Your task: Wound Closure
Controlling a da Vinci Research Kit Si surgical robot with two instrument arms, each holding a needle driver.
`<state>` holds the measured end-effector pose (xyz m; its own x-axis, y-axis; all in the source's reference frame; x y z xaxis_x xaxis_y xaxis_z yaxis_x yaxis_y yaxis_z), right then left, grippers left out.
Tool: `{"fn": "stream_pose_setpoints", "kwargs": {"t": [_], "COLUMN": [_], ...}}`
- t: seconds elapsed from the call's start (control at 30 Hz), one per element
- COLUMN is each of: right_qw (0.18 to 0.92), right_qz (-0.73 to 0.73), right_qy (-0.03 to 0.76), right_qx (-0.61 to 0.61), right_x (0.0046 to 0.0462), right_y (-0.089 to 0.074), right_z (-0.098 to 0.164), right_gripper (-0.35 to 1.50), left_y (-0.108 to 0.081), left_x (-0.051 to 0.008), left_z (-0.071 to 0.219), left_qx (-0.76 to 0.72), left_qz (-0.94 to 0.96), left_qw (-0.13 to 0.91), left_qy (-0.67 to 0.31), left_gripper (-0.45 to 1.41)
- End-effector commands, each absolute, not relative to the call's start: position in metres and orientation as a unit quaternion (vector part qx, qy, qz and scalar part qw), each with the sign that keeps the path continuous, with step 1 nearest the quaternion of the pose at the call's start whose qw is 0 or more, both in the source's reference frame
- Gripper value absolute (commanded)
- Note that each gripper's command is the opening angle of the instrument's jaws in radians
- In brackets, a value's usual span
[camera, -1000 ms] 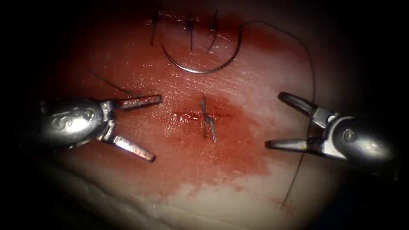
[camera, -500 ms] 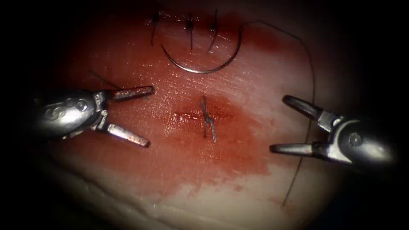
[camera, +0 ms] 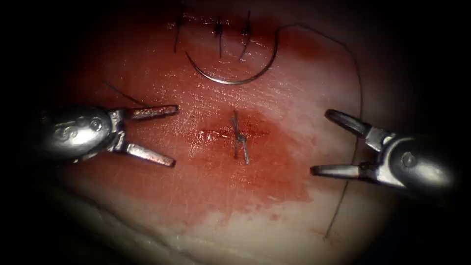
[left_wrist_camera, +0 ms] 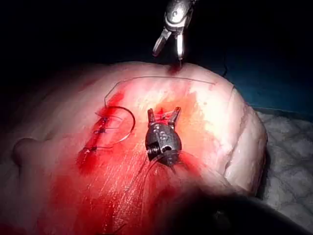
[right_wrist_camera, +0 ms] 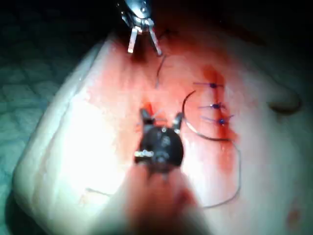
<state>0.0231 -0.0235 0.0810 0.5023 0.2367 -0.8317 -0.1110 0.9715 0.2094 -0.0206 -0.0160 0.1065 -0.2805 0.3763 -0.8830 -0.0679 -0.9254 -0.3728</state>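
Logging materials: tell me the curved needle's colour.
Silvery grey metal curved needle, lying free on the tissue; endoscope view shows it best.

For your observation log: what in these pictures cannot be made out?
- Far end of the thin dark thread: endoscope view, it fades at the pale tissue edge.
- Whether the curved steel needle pierces or lies on the tissue: too fine.
- Right tool: right wrist view, its blurred shaft hides what lies beneath.

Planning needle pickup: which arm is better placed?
Probably left. The left end effector and right end effector are open and empty; the curved steel needle lies free on the pink tissue above the cut, nearer the left one; dark thread runs past the right.
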Motion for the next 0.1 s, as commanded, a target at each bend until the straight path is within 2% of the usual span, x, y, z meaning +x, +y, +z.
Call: {"fn": "stream_pose_setpoints", "kwargs": {"t": [0.03,0.1], "right_qw": [0.861,0.861], "right_qz": [0.101,0.102], "right_qy": [0.494,0.494], "right_qx": [0.064,0.064], "right_x": [0.0241,0.0244], "right_y": [-0.0235,-0.0236], "right_z": [0.0813,0.0813], "right_gripper": [1.43,1.45], "left_y": [-0.0160,-0.0160], "left_x": [-0.0211,-0.0210], "left_z": [0.1070,0.1070], "left_qx": [-0.583,-0.583], "left_qz": [0.789,0.789], "left_qw": [0.142,0.141], "left_qy": [-0.133,-0.133], "left_gripper": [0.49,0.47]}}
